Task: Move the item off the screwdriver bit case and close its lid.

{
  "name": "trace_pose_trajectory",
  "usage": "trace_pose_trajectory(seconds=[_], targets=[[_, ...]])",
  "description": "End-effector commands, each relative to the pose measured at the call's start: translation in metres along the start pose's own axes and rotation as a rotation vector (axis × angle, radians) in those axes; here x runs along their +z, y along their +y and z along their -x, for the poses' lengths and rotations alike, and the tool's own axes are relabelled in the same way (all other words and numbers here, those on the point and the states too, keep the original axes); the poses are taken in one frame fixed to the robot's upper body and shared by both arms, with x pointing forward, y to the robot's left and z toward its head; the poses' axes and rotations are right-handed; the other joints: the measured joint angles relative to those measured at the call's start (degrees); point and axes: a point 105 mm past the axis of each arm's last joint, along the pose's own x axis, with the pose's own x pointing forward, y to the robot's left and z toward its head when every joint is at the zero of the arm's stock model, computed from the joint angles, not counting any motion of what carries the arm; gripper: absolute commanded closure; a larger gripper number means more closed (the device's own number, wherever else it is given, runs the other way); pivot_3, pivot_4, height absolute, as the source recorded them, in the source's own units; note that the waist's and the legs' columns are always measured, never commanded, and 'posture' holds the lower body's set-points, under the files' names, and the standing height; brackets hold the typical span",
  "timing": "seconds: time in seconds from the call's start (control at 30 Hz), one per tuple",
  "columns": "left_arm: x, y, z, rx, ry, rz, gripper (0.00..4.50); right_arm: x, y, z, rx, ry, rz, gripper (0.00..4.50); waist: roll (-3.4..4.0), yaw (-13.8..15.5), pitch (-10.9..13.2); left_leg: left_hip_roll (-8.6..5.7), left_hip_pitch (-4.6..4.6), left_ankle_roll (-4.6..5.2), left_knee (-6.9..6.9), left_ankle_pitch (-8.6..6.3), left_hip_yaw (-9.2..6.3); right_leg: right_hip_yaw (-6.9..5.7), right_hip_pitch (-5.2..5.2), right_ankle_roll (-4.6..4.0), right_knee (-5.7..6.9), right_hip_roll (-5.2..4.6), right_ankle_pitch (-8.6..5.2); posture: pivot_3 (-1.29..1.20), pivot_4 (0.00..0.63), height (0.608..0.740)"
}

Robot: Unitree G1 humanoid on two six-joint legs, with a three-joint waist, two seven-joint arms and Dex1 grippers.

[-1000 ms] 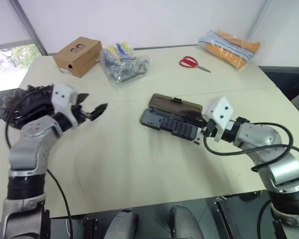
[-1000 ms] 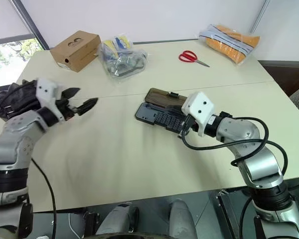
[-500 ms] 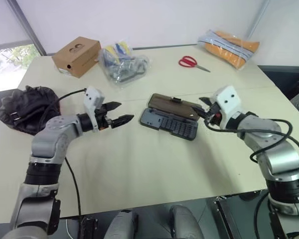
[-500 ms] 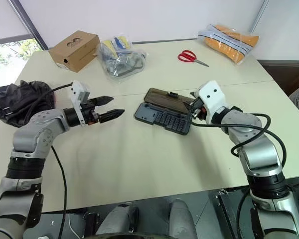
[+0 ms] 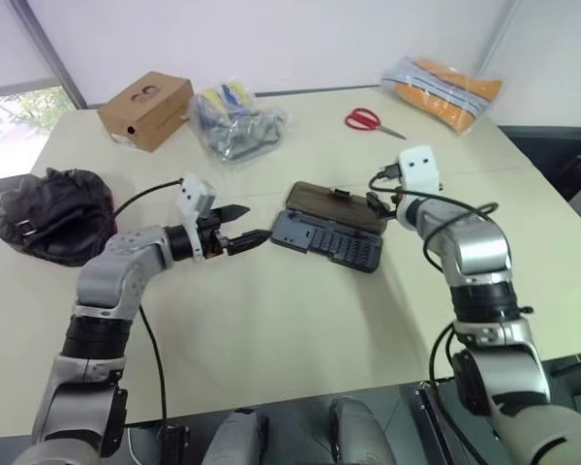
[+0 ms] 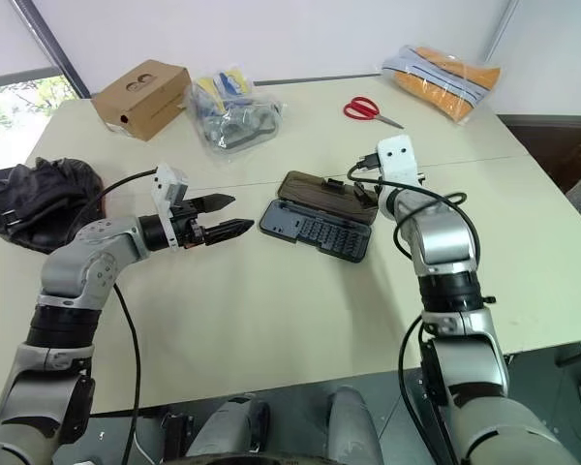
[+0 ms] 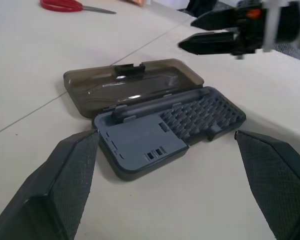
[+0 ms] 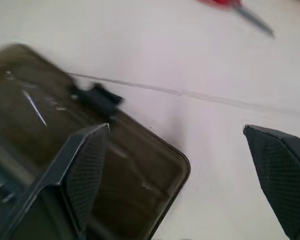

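Left gripper [image 5: 255,236] moved from the mitt [image 5: 48,211] to just beside the open case [image 5: 329,238], jaws wide, empty. Right gripper [image 5: 376,205] swung to the lid [image 5: 335,205], now wide, empty. Mitt sits at table's left edge, clear of case. Scissors [image 5: 371,122], bags behind.

You can make out the individual bits in the screwdriver bit case [image 5: 331,243] in the left wrist view. In the right wrist view the lid [image 8: 65,145] is blurred and cut off at the edge, and the scissors [image 8: 240,10] show only partly.
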Motion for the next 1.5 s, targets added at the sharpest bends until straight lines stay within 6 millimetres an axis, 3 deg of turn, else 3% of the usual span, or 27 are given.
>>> trace_pose_trajectory(seconds=[0.03,0.5,0.6,0.83,1.27,1.5], targets=[[0.012,-0.002,0.003,0.010,-0.038,-0.037,0.00,0.003,-0.013,-0.004,-0.099,0.071,-0.018,0.05,0.00,0.0,0.0,-0.02,-0.02,0.00,0.00,0.00,0.00,0.00,0.00,0.00,0.00,-0.03,0.00,0.00,0.150,0.740],[0.009,0.000,0.005,0.044,-0.039,-0.043,0.00,-0.017,-0.006,-0.004,-0.107,0.271,-0.178,0.05,0.02,-1.5,0.0,-0.05,-0.01,0.00,-0.06,0.00,0.04,0.00,-0.07,0.00,0.05,-0.07,0.00,0.00,0.150,0.740],[0.009,0.000,0.004,0.047,-0.037,-0.048,0.00,-0.022,-0.004,-0.005,-0.109,0.300,-0.197,0.79,0.03,-1.6,0.0,-0.04,-0.01,0.00,-0.07,0.00,0.05,0.01,-0.09,0.00,0.08,-0.07,0.00,0.00,0.150,0.740],[0.010,0.005,0.005,0.069,-0.036,-0.066,0.00,-0.023,0.004,-0.008,-0.090,0.329,-0.196,4.47,0.03,-1.3,0.0,-0.10,-0.02,0.00,-0.03,0.00,0.03,0.00,-0.07,0.00,0.09,-0.12,0.00,0.00,0.150,0.740],[0.019,0.014,0.008,0.110,-0.055,-0.092,0.00,-0.035,0.016,0.000,-0.051,0.406,-0.219,4.47,0.04,-1.5,0.0,-0.08,0.00,0.00,-0.03,0.00,0.02,-0.02,-0.06,0.01,0.12,-0.11,0.00,0.00,0.150,0.740],[0.019,0.014,0.008,0.107,-0.059,-0.087,0.00,-0.025,0.044,0.023,0.043,0.387,-0.209,4.47,0.05,-1.8,0.0,-0.06,-0.01,0.00,-0.08,0.00,0.05,-0.01,-0.16,0.00,0.16,-0.11,0.00,0.00,0.150,0.740]])
